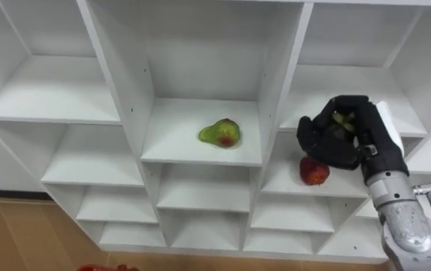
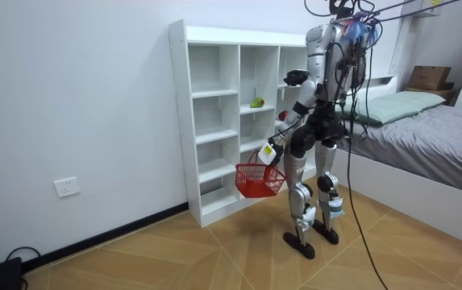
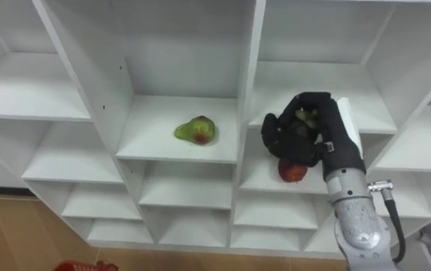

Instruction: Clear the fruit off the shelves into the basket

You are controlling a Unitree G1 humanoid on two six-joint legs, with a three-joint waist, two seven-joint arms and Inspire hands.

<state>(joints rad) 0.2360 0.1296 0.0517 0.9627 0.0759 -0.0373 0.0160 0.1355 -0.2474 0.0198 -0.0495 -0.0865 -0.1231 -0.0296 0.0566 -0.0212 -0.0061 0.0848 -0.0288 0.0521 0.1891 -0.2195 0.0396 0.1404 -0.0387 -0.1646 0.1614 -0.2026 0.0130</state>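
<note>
Fruit is recorded at three spots in or at the closet (image 1: 200,53). A green pear with a red blush (image 1: 219,133) lies on its side on a shelf in the closet's middle column, near that shelf's front edge; a red apple (image 1: 314,172) lies on a shelf in the closet's right column, set a little lower than the pear's shelf; a small greenish fruit (image 1: 341,119) sits inside the right hand (image 1: 350,143), in front of the closet's right column and just above the apple, apart from it.

Right hand: fingers curled closed around the greenish fruit, which shows as a patch between them; its kind cannot be told. The knuckles face the closet's middle column; the forearm reaches forward to the shelves, about level, with the wrist nearly straight. In the room view this arm is raised with the elbow bent, the hand held at chest height against the closet's front.

Left hand (image 2: 268,151): arm hanging low at the closet's front, well below the pear's shelf; hand closed on the handle of a red basket (image 2: 256,180), which hangs beneath it.

The robot stands upright on both feet, close before the closet's right column.
</note>
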